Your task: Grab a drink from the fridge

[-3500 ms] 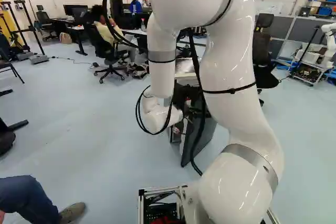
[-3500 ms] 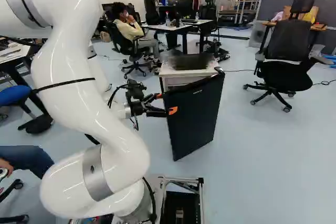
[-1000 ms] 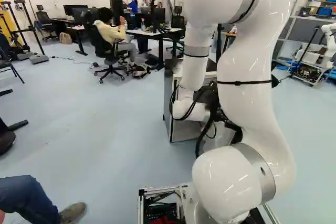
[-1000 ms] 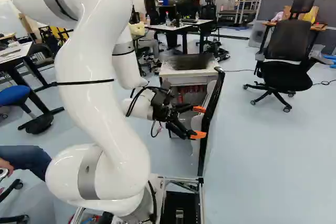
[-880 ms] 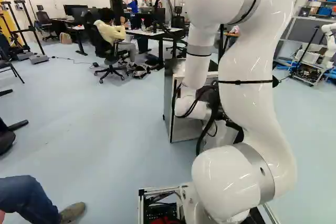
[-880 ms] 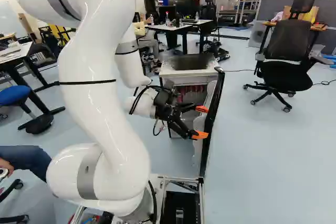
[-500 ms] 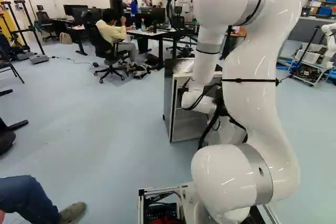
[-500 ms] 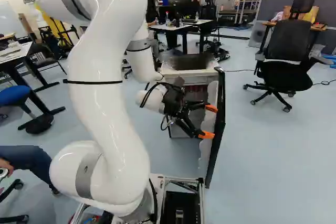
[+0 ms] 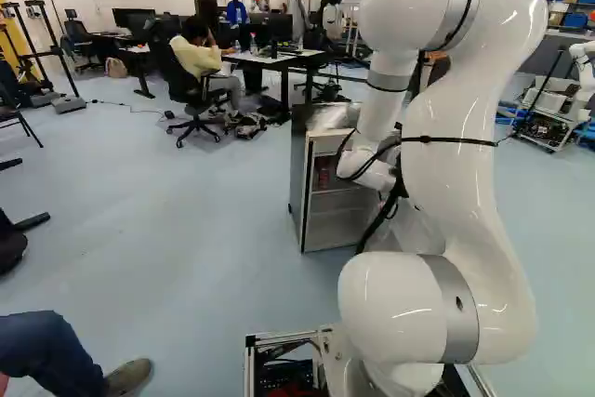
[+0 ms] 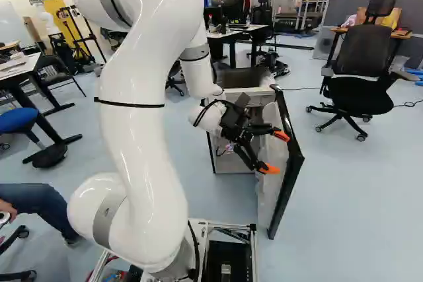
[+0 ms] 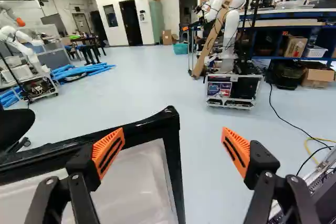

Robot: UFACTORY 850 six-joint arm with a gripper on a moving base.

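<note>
In the right base view my gripper (image 10: 275, 152) stands open at the inner side of the fridge door (image 10: 271, 193), its orange tips close to the white lining; touch cannot be told. The white fridge (image 9: 339, 230) is open in the left base view, with dark reddish items (image 9: 323, 174), perhaps drinks, on its upper shelf, partly behind the arm. From the wrist, nothing is held by the open gripper (image 11: 172, 141); the door's black corner (image 11: 170, 116) shows between the fingers, and one finger overlaps the door's top edge.
A black office chair (image 10: 363, 70) stands right of the door. Behind the fridge is a desk (image 10: 250, 29). A person's leg (image 9: 56, 350) is at the near left of the left base view. Another robot (image 11: 231, 40) stands across the floor in the wrist view.
The fridge door, earlier nearly across the fridge's front, has swung wide open to the right. My arm has moved rightwards along its inner side, gripper still open. The base has stayed put.
</note>
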